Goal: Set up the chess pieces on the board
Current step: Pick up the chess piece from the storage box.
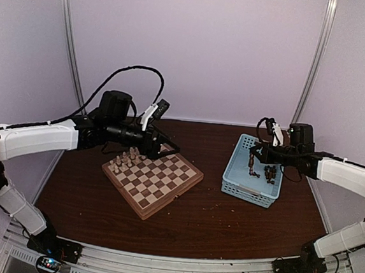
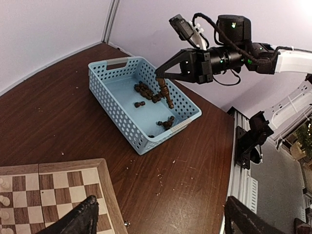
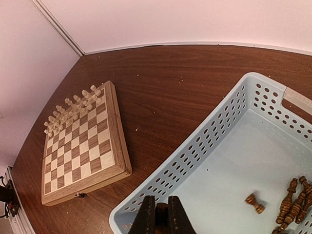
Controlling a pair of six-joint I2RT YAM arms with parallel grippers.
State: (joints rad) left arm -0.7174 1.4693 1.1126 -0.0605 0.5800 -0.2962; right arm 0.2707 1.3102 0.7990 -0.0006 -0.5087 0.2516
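Chess pieces (image 1: 126, 159), cream, line one edge of the board (image 1: 156, 185). Right fingers (image 3: 145, 219) grasp a dark piece (image 2: 164, 92) above the basket (image 2: 109, 102); left fingers (image 2: 78, 222) released.

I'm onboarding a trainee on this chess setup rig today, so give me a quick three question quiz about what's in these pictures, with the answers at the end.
1. True or false: the cream chess pieces stand in rows along one edge of the board.
2. Where do the loose dark chess pieces lie? A: on the board's squares. B: in the blue basket. C: among the cream chess pieces.
3. Which arm's tool is shut on a dark piece, and what is it above?

Key: 1 true. 2 B. 3 the right tool, above the blue basket.
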